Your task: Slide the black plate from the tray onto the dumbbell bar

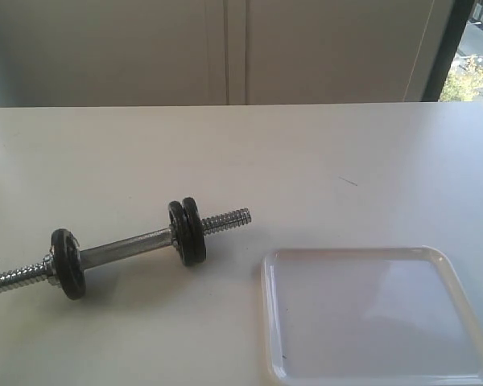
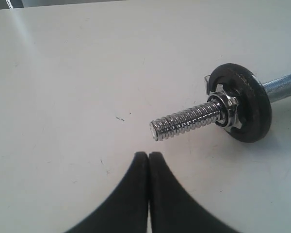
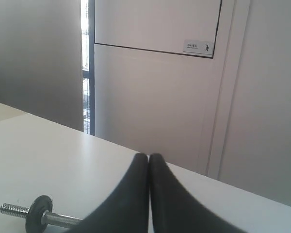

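We saw the bar (image 1: 133, 244) lying on the table (image 1: 225, 145) at the left, slanting from near left to far right. Two black plates (image 1: 187, 232) stood pressed together on it, just inside its right threaded end. We could not tell which of the two was the one the task meant. A single plate (image 1: 68, 263) stood near the bar's left end, with a chrome nut (image 2: 228, 110) against its outer face. The tray (image 1: 267, 322) lay flat at the near right, apart from the bar.

The left gripper (image 2: 148, 154) pointed down at the table, its tips showing close to the bar's left threaded tip in the wrist view. Its fingers were pressed together with nothing between them. The right gripper (image 3: 148, 155) was likewise closed tight on nothing. It faced a wall (image 3: 155, 97), and one end of the bar showed beside its fingers.
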Controlling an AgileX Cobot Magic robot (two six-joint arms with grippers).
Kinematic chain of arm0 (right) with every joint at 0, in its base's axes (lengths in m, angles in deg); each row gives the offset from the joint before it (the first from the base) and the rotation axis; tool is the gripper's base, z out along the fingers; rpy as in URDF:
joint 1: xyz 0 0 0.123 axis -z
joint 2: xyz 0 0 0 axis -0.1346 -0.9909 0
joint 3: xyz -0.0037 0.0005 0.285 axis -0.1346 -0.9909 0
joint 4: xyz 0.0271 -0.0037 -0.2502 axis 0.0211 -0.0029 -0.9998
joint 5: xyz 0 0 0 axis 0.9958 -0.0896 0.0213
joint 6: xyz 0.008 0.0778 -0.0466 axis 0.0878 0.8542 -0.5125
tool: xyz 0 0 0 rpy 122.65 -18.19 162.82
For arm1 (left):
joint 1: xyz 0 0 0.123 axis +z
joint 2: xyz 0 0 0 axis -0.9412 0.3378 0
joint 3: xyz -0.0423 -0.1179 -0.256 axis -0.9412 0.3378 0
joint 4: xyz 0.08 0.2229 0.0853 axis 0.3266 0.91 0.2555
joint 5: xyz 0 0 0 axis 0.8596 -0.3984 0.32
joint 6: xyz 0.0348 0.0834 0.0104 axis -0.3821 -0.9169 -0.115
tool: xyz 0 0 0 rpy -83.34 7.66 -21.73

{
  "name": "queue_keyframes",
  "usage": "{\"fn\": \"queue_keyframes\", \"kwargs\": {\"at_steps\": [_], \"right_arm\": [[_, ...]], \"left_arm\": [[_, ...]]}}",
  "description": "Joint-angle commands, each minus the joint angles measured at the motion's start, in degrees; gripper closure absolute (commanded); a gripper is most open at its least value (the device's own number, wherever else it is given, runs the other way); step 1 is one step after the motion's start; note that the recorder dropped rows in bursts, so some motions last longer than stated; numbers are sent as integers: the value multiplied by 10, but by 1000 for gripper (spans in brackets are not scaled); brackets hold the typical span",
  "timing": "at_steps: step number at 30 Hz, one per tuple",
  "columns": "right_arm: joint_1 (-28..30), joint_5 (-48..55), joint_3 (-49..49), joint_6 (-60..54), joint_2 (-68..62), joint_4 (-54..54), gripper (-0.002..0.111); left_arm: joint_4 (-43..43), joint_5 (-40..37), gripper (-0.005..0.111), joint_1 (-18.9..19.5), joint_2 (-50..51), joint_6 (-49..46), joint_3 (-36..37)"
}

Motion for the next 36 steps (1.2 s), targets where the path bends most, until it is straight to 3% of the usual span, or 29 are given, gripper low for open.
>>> {"fn": "queue_keyframes", "kwargs": {"at_steps": [1,9,21,25,36], "right_arm": [[0,-3,-2,2,3,-3,108],[17,-7,-33,2,6,-2,108],[73,-7,-256,2,84,-3,108],[73,-62,-321,-18,122,-7,108],[73,-81,-407,-18,161,-4,108]], "left_arm": [[5,-2,107,2,-3,1,2],[5,-2,107,2,-3,1,2],[5,-2,107,2,-3,1,2],[5,-2,107,2,-3,1,2],[5,-2,107,2,-3,1,2]]}}
